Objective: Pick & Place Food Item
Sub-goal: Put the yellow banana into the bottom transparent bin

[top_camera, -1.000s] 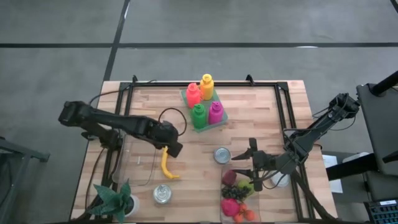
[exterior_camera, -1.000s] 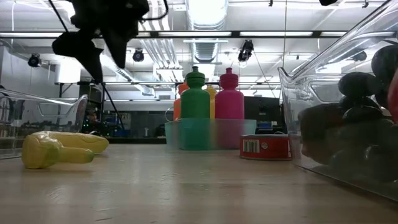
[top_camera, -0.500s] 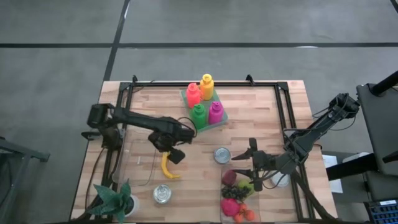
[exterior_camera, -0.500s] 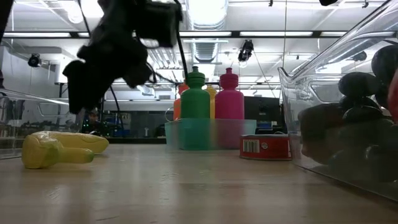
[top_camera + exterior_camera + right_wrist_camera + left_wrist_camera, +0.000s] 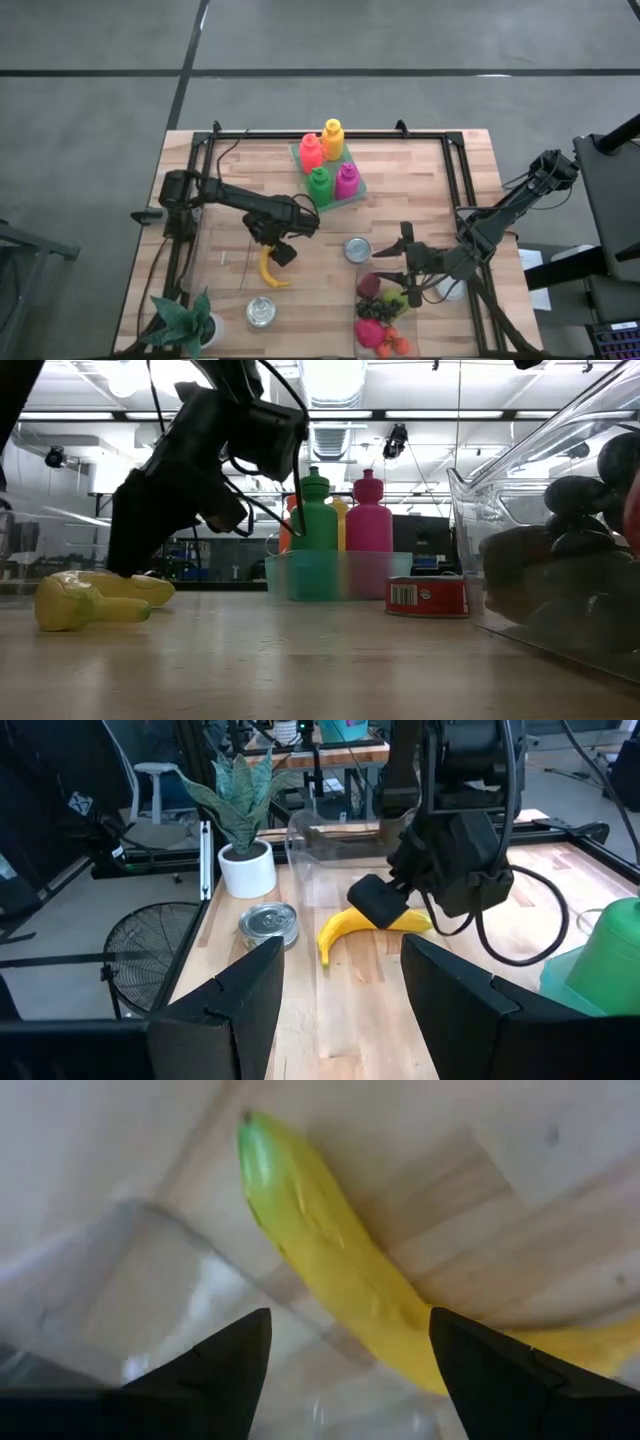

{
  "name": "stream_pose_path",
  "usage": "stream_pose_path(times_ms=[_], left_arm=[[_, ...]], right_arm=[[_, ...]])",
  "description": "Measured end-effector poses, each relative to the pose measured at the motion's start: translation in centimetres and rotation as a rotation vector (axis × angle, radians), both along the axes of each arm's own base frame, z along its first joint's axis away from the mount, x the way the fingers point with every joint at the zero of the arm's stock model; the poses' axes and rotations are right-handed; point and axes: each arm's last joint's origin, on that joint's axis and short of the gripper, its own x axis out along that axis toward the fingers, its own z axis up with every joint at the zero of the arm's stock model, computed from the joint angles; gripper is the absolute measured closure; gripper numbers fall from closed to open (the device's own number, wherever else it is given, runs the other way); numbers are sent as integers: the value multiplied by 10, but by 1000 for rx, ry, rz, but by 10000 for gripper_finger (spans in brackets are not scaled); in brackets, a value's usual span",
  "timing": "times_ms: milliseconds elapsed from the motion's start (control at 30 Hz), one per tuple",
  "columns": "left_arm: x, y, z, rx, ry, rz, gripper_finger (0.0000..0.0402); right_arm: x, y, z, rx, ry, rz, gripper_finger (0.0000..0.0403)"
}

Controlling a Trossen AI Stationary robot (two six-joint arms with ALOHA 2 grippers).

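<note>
A yellow banana point(image 5: 268, 272) with a green tip point(image 5: 255, 1140) lies on its side on the wooden table, beside a clear container point(image 5: 225, 262). My left gripper point(image 5: 348, 1320) hangs open just over the banana point(image 5: 95, 598), pointing steeply down. One finger stands on each side of the banana's middle, and I see no contact. My right gripper point(image 5: 405, 272) waits open at the right, raised and roughly level, over a clear bin of toy fruit point(image 5: 385, 320). Nothing is between its fingers point(image 5: 240, 1010).
A tray of coloured bottles point(image 5: 328, 170) stands at the far middle. A tin can point(image 5: 357, 249) sits between banana and fruit bin. Another can point(image 5: 261, 313) and a potted plant point(image 5: 190, 320) stand at the near left. A black frame runs round the table.
My left gripper has come down toward the banana and turned, still pointing mostly down, rolling at the wrist. Its fingers stay open. The banana has not moved.
</note>
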Motion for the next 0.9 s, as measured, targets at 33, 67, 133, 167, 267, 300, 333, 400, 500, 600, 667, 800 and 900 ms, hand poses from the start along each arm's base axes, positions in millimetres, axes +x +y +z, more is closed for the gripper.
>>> stream_pose_path(times_ms=[33,67,133,167,267,300,333,400,500,600,667,800,900], left_arm=[[1,0,-2,9,2,-5,125],[2,1,-4,15,2,-11,125],[4,0,-12,-5,-10,-20,125],[6,0,-15,-5,-20,-26,125],[5,-1,-14,-12,-10,-41,125],[5,-1,-14,-12,-12,-41,125],[4,-1,-15,-5,-4,-38,125],[4,0,-14,-5,-6,-37,125],[4,0,-15,-1,-4,-38,125],[4,0,-15,-1,-5,-37,125],[5,0,-16,2,-14,-39,126],[6,0,-16,6,-24,-37,135],[6,0,-16,6,-25,-37,162]], right_arm=[[0,0,0,0,1,0,203],[0,0,0,0,0,0,203],[0,0,0,-1,1,0,203],[0,0,0,-1,1,0,203],[0,0,0,-1,1,0,203],[0,0,0,-1,1,0,203],[0,0,0,-1,1,0,203],[0,0,0,-1,1,0,203],[0,0,0,-1,1,0,203],[0,0,0,-1,1,0,203],[0,0,0,-1,1,0,203],[0,0,0,-1,1,0,203],[0,0,0,-1,1,0,203]])
